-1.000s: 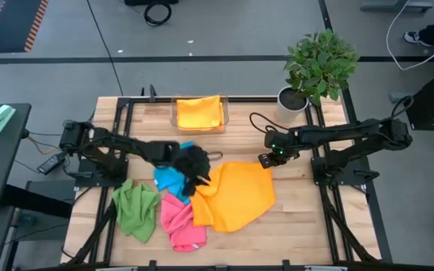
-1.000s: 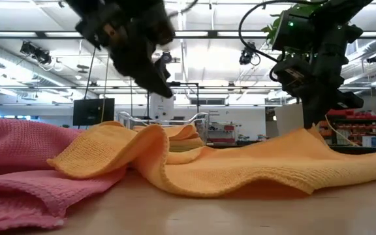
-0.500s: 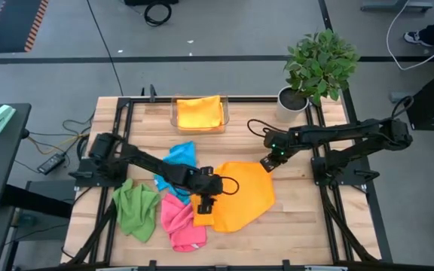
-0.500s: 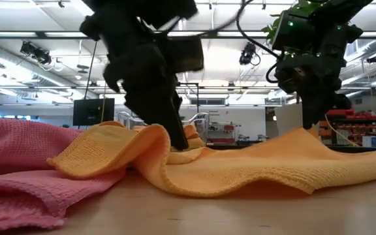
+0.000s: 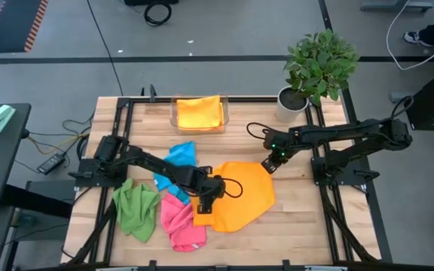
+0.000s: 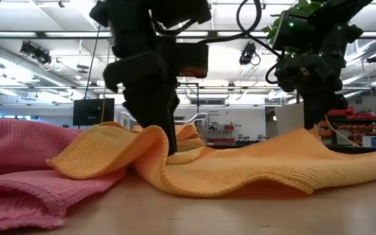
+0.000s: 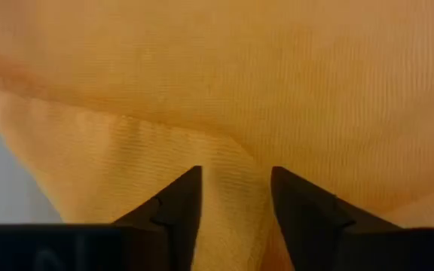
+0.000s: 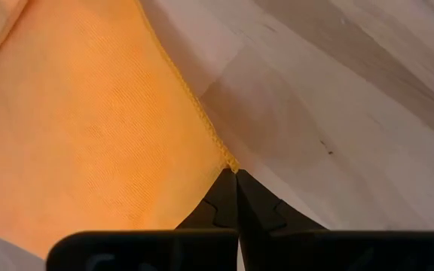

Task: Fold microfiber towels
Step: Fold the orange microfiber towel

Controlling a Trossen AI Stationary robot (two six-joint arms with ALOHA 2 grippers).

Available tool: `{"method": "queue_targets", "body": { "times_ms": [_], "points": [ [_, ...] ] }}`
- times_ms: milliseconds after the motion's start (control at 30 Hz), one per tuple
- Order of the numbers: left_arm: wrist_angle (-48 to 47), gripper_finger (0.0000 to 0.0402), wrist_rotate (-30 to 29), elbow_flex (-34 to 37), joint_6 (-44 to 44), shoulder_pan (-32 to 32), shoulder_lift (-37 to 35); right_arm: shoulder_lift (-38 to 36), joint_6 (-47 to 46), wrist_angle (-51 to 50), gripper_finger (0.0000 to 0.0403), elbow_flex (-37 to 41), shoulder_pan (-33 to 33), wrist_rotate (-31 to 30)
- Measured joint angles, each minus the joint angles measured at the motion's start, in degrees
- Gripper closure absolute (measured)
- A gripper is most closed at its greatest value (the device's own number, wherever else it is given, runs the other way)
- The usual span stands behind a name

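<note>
Microfiber towels lie across the middle of the wooden table [image 5: 292, 218], and the big orange towel [image 5: 239, 197] spread at the centre is the one both arms are working on. The left arm reaches in low from the table's left side, stretched over the heap of cloths, and its left gripper [image 5: 206, 203] points down onto the orange towel's left edge. Its fingers stand apart with a raised ridge of orange fabric between them; from here I cannot say whether they have pinched it. The right arm comes in from the right side, elbow bent, with the right gripper [image 5: 268, 164] tipped down at the towel's far right corner. Its fingers are pressed together right at the hemmed corner, pinching the very tip of it above the wood.

Counting cloths, I see five: two orange, one blue, one pink and one green. The second orange towel [image 5: 199, 113] sits folded in the clear tray [image 5: 175, 114] at the back. The blue towel [image 5: 176, 169], pink towel [image 5: 178, 222] and green towel [image 5: 136, 208] are bunched together left of centre. One potted plant [image 5: 316, 66] stands at the back right corner.
</note>
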State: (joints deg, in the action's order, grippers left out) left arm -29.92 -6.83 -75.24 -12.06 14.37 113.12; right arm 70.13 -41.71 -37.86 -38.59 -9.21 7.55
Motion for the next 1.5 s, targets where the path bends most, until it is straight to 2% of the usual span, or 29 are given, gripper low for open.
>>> {"method": "queue_targets", "body": {
  "times_ms": [167,300,367,433,500,600,733,800,900,1000,1100,1233,1500],
  "points": [
    [-1.38,0.0311,-0.54,-4.02,-1.72,-0.04,-0.45,0.0,1.49,-1.78,0.0403,-0.02,0.0,-0.01],
    [-6.3,0.0375,-0.77,-5.39,-3.18,-0.75,-0.46,0.0,2.9,-2.94,0.0403,-0.02,0.0,-0.46],
    [-6.67,0.0391,2.02,-5.45,-2.25,-0.87,-0.44,0.0,3.35,-2.72,0.0403,-0.02,0.0,-0.42],
    [-6.78,0.0389,4.81,-5.45,-0.74,-0.32,-0.42,0.0,3.93,-2.77,0.0403,-0.02,0.0,-0.41],
    [-6.51,0.0366,5.89,-5.47,-0.41,0.69,-0.12,0.0,4.57,-2.74,0.0403,-0.02,0.0,-0.28],
    [-6.52,0.0304,5.38,-5.43,2.1,2.04,0.37,0.0,5.98,-2.74,0.0403,-0.02,0.0,-0.2],
    [-5.79,0.0213,-1.95,-5.43,2.19,2.56,1.22,0.0,7.57,-2.59,0.0403,-0.02,0.0,-0.21],
    [-4.73,0.0177,-3.63,-5.47,2.19,2.43,2.05,0.0,8.39,-2.44,0.0403,-0.02,0.0,-0.2],
    [-6.24,0.0144,-4.28,-5.38,2.14,2.13,2.83,0.0,9.42,-2.08,0.0403,-0.02,0.0,-0.2],
    [-8.08,0.0137,-4.32,-5.38,0.92,2.1,3.36,0.0,10.12,-2.11,0.0403,-0.02,0.01,-0.2],
    [-8.14,0.0148,-4.73,-5.47,0.72,2.08,3.8,0.0,10.66,-2.1,0.0403,-0.02,0.0,-0.17],
    [-9.05,0.0184,-5.32,-5.4,-0.94,2.08,3.75,0.0,11.1,-2.04,0.0403,-0.02,0.0,-0.17],
    [-9.85,0.0304,-6.04,-5.4,-4.05,2.09,3.71,0.0,11.58,-2.17,0.0403,-0.02,0.0,-0.17]
  ]
}}
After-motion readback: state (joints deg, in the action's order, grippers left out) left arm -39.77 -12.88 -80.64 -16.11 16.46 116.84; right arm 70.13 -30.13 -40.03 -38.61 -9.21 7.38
